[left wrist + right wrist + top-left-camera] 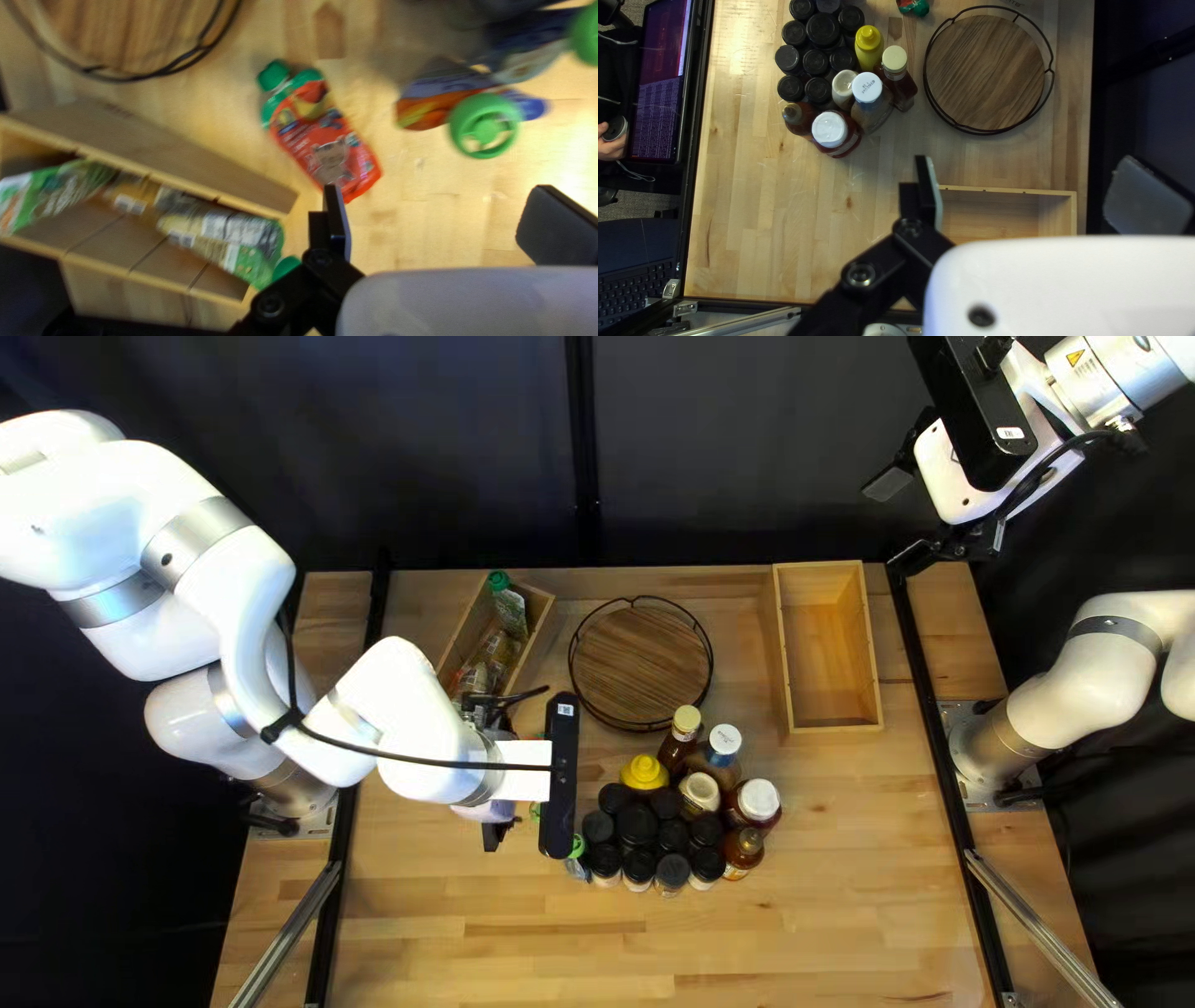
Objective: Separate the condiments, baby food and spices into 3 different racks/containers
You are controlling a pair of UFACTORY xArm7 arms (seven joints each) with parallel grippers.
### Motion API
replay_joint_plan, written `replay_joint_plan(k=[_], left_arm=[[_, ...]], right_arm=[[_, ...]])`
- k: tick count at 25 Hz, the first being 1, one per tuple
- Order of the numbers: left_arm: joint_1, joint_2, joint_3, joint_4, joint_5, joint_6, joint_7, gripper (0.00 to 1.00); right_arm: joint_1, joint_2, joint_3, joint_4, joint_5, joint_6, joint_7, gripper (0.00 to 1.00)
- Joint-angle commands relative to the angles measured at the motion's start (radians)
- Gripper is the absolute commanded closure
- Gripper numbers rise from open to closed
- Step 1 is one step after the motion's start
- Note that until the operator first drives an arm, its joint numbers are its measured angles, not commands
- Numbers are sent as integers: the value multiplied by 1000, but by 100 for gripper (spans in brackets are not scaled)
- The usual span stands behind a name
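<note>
The left gripper (436, 202) is unclenched, its two fingers spread wide with nothing between them, above the table. Just ahead of one finger, outside the gap, the red pouch (327, 143) lies flat and slanted on the tabletop, green cap pointing away from the gripper. Picking it up looks like the step in hand, as baby food bound for the long box (149, 146) beside it, where other pouches (218, 227) lie. To do it well, the arm should shift until the pouch is centred, turn so the fingers straddle its narrow width, and go down until the tips almost meet the wood, since a flat, soft pack could slip out of a high pinch. A grip around mid-body should keep it from drooping, and laying it lengthwise should suit the box. On the gripper's other side stand more packs, an orange-and-blue pouch (430, 102) among them, which a wide finger could topple. Farther out, black-lidded jars (635, 824) and condiment bottles (645, 772) crowd together near the round wooden tray (641, 666). The right gripper (1026, 171), fingers parted and grasping nothing, is well apart from this work; the second box (832, 641) is empty.
</note>
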Motion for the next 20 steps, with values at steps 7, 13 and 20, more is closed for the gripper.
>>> replay_joint_plan(k=[7, 13, 20], left_arm=[[-58, 65, 100, 9, -28, -105, 114, 0], [-100, 106, 148, 34, -68, -124, 172, 100], [-86, 57, 114, 46, -69, -45, 190, 100]], right_arm=[[0, 0, 0, 0, 0, 0, 0, 0], [0, 0, 0, 0, 0, 0, 0, 0], [0, 0, 0, 0, 0, 0, 0, 0]])
